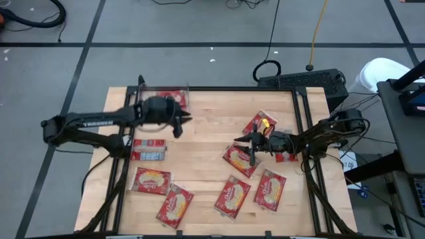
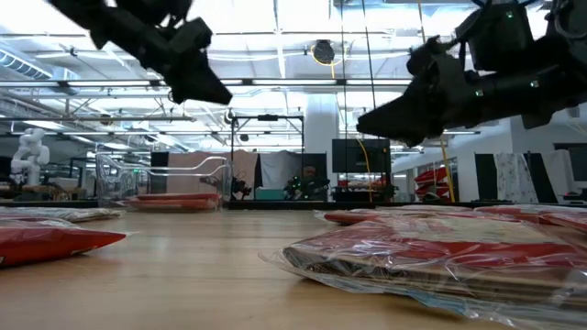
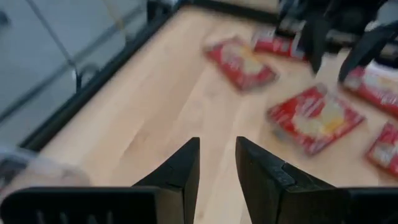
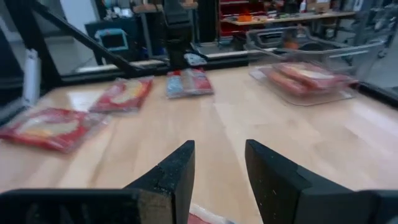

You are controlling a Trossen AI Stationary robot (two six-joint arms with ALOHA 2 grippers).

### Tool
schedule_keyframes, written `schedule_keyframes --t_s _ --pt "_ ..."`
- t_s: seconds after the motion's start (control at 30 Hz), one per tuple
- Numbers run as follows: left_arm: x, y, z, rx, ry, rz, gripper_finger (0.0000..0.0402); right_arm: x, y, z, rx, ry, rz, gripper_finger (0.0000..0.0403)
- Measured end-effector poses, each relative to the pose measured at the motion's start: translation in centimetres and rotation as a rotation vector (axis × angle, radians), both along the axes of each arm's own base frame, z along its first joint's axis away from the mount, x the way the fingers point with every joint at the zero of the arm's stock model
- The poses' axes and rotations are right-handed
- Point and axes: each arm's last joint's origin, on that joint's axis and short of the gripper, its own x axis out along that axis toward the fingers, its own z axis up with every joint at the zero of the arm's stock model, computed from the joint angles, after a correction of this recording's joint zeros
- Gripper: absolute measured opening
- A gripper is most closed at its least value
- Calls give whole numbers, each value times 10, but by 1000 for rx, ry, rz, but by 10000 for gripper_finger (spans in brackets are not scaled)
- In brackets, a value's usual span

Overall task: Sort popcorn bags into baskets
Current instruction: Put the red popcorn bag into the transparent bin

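Left claw (image 1: 178, 126) hangs just beside the clear bin (image 1: 182, 101), fingers a little apart with nothing between them, so I'd guess a fresh pickup is next. Right claw (image 1: 244, 147) hovers open and empty over a popcorn bag (image 1: 238, 160) well across the table (image 1: 206, 119) from the bin. I'd drop straight down and pinch one edge only.

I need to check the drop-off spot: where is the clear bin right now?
In the high view, the clear bin sits at the table's far left edge, holding red packets, just beyond the left gripper.
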Motion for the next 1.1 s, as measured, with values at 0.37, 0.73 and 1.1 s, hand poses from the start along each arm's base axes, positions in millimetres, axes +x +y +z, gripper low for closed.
schedule_keyframes --t_s 0.37,0.73,1.1 --pt "3 -76 -19 120 -144 8 106 39 41 10 38 393 -28 141" --pt "3 -117 -21 93 -177 -95 106 36 75 23 6 680 -30 142" --pt "8 -130 -33 111 -135 -132 106 1 92 32 183 926 -176 188"
